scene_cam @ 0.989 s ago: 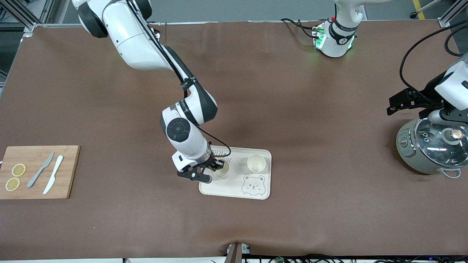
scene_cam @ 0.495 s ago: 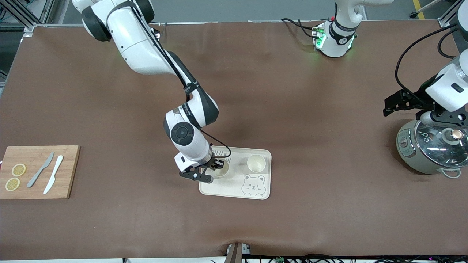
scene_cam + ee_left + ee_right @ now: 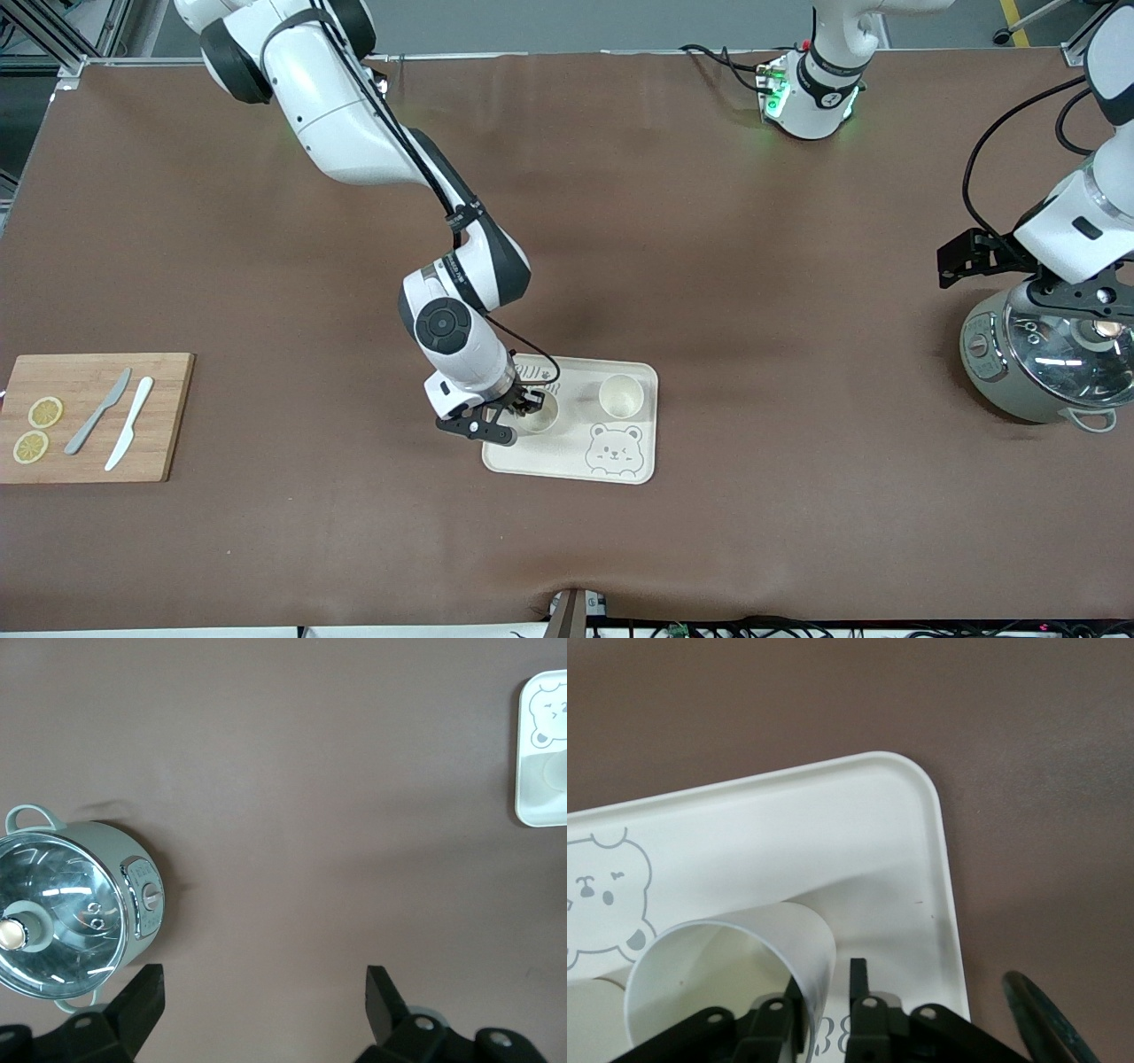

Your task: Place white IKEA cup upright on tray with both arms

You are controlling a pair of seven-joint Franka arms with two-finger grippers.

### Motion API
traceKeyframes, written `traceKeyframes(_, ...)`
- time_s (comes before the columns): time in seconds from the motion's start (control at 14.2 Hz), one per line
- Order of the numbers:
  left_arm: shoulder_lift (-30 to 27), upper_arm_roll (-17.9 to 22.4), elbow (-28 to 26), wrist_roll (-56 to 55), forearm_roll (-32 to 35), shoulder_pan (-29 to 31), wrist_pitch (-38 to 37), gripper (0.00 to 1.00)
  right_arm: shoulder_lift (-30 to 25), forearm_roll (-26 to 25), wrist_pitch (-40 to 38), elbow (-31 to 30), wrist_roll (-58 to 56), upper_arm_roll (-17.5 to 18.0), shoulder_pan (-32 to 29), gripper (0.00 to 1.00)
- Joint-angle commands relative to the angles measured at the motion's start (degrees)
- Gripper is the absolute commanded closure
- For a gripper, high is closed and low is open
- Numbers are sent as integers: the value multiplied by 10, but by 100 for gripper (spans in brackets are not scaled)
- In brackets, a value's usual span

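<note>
Right gripper was opening, having let go of the rim wall of a white cup, one finger inside and one outside, with the cup standing upright on the tray at the end toward the right arm. A second cup stood upright on the same tray, near the bear-face drawing. The cup looked light, stiff and smooth, so a rim pinch seemed apt but liable to slip. Left gripper hung spread and empty over a lidded cooker, waiting. Around them the brown bench also carried a cutting board with knives and lemon slices.
</note>
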Motion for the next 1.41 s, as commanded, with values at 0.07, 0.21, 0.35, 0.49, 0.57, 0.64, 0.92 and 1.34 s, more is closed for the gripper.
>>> traceKeyframes(0.07,1,-1,1,4,3,-2,21,0,-21,-12,-7,4,-1,-6,-1,0)
traceKeyframes(0.21,3,-2,3,3,-10,0,24,0,-58,-11,-66,5,-2,-7,-6,0)
traceKeyframes(0.35,2,-2,2,9,-22,1,24,0,-117,-4,-134,3,-3,-2,-29,0)
traceKeyframes(0.49,4,-2,4,9,-25,-5,26,0,-192,1,-252,4,-37,-1,-48,0)
traceKeyframes(0.57,8,-2,4,8,-38,-5,33,0,-230,4,-319,4,-66,-1,-62,0)
traceKeyframes(0.64,11,-2,4,7,-56,-4,38,0,-271,7,-381,3,-88,-2,-78,0)
traceKeyframes(0.92,17,-1,4,2,-57,-8,39,0,-422,0,-545,-43,-203,-8,-172,0)
traceKeyframes(1.34,18,-2,12,2,-62,-2,48,0,-563,-87,-501,-202,-325,-8,-285,0)
